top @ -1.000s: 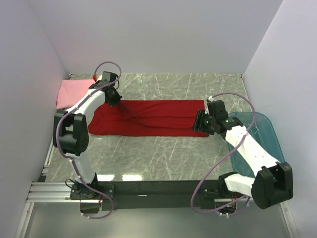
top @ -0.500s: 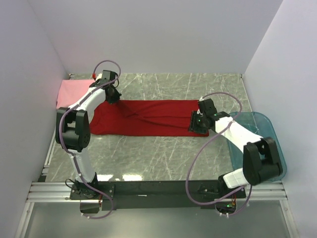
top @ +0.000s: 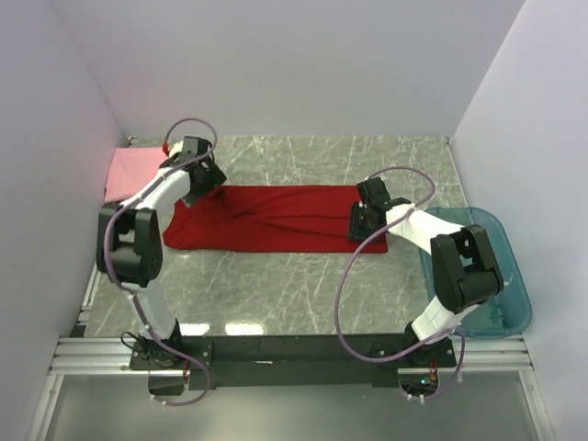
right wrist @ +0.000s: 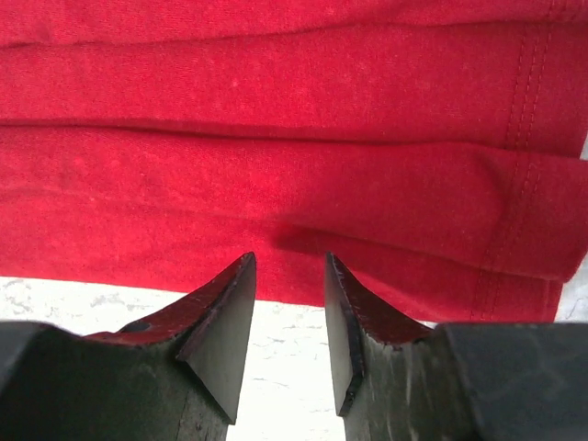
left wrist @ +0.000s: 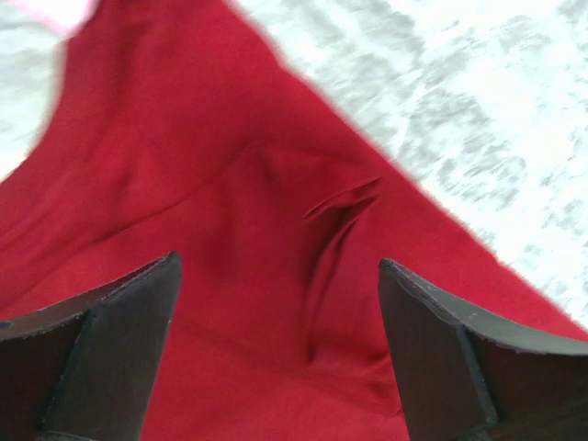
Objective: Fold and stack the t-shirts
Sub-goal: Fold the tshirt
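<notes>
The deep red t-shirt (top: 276,219) lies flat on the marble table as a long band folded lengthwise. My left gripper (top: 204,188) hovers over its far left end. In the left wrist view the left gripper (left wrist: 277,266) stands wide open above wrinkled red cloth (left wrist: 184,138), holding nothing. My right gripper (top: 360,220) sits at the shirt's right end. The right wrist view shows it (right wrist: 288,259) with its jaws narrowly apart at the near edge of the layered red cloth (right wrist: 276,83), bare table between them. The light pink t-shirt (top: 124,170) lies folded in the far left corner.
A translucent teal-blue bin (top: 501,276) stands at the right edge of the table, beside the right arm. White walls close in the left, back and right. A black rail (top: 294,349) runs along the near edge.
My left gripper has opened and let go of the red shirt's far left part. The right gripper has slid left onto the shirt's right end, its jaws narrower.
</notes>
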Controlling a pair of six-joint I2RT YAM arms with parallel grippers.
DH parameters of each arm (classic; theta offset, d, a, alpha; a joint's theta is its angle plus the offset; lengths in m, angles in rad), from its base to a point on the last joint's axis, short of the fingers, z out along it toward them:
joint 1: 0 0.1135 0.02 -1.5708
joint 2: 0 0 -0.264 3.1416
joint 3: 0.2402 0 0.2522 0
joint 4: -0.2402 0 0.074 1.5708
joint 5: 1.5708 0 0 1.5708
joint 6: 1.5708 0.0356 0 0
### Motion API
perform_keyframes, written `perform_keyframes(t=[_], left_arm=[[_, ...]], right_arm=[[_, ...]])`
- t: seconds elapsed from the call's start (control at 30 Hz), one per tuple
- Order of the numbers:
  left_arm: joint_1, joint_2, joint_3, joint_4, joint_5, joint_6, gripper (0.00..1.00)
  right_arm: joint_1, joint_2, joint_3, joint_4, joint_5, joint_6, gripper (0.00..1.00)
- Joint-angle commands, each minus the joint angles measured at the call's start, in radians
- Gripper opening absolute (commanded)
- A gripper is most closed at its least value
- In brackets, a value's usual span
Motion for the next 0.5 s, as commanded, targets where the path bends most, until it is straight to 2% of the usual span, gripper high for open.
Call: perform_keyframes(t=[0.0, 0.17, 0.33, 0.37, 0.47], left_arm=[[0.015, -0.163, -0.07, -0.02, -0.066, 0.01, 0.94], [0.081, -0.295, -0.289, -0.043, -0.096, -0.011, 0.9], [0.144, -0.327, -0.476, -0.005, -0.085, -0.016, 0.75], [0.181, -0.314, -0.492, 0.01, -0.08, -0.013, 0.7], [0.213, -0.269, -0.515, 0.003, -0.066, -0.017, 0.63]], right_arm=[[0.005, 0.005, 0.035, 0.02, 0.023, -0.007, 0.43], [0.005, 0.011, 0.031, 0.021, 0.034, -0.01, 0.42], [0.005, 0.036, 0.041, 0.023, 0.041, -0.005, 0.42], [0.005, 0.042, 0.041, 0.024, 0.041, -0.004, 0.42], [0.004, 0.053, 0.049, 0.024, 0.069, -0.004, 0.42]])
